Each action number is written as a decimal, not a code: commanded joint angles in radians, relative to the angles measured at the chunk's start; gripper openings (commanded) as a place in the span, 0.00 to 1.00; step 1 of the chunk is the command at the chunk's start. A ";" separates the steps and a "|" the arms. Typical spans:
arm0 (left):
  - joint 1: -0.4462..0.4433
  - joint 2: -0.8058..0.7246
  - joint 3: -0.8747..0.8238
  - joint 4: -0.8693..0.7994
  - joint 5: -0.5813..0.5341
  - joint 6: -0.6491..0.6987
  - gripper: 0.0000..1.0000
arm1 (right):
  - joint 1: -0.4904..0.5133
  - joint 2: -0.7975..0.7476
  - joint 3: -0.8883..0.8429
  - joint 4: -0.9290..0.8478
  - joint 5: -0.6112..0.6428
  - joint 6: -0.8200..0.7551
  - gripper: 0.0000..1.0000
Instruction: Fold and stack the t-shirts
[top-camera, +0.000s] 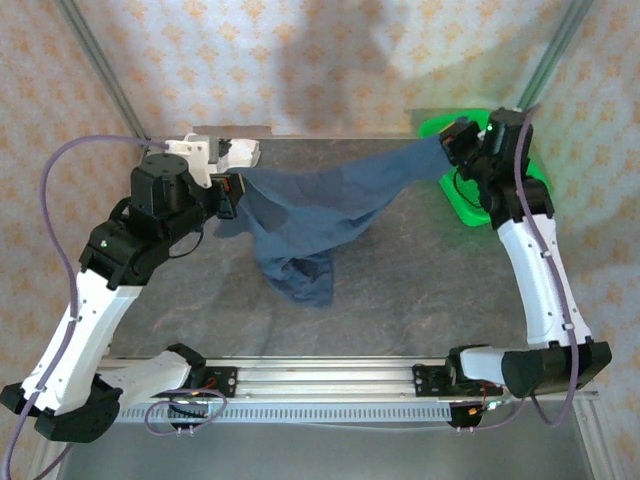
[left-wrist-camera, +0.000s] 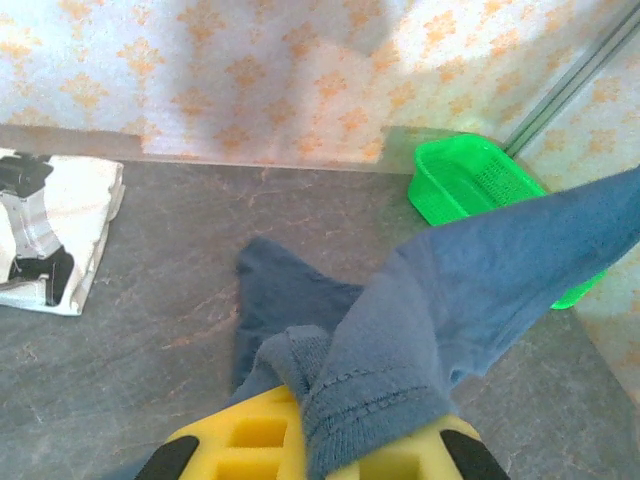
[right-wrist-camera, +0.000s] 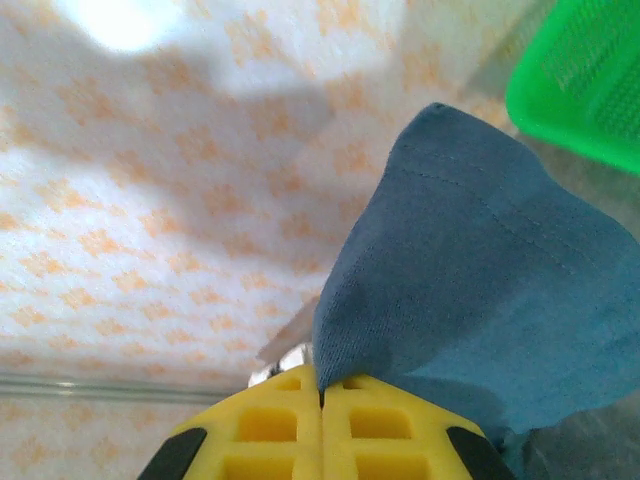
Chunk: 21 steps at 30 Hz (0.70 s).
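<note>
White t-shirt (left-wrist-camera: 50, 225) lies folded at ten o'clock. Left gripper (top-camera: 228, 195) pinches the navy t-shirt (top-camera: 320, 200) at nine o'clock. Right gripper (top-camera: 455, 142) pinches its far edge at two o'clock. Middle sags, bunched on the table (top-camera: 400, 290). Advise: lift evenly and draw taut before laying flat.

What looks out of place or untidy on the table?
The navy t-shirt hangs stretched between the left end effector and the right end effector, its lower part bunched on the table. Nothing else stands out.
</note>
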 joint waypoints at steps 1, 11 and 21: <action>-0.008 0.010 0.071 -0.066 0.050 0.039 0.00 | -0.026 0.012 0.105 -0.056 0.093 -0.077 0.00; -0.011 0.002 -0.061 0.038 0.206 -0.078 0.00 | -0.041 0.110 0.309 -0.227 0.066 -0.157 0.00; -0.010 -0.108 -0.546 0.216 0.240 -0.319 0.00 | 0.075 0.231 0.245 -0.338 0.070 -0.220 0.00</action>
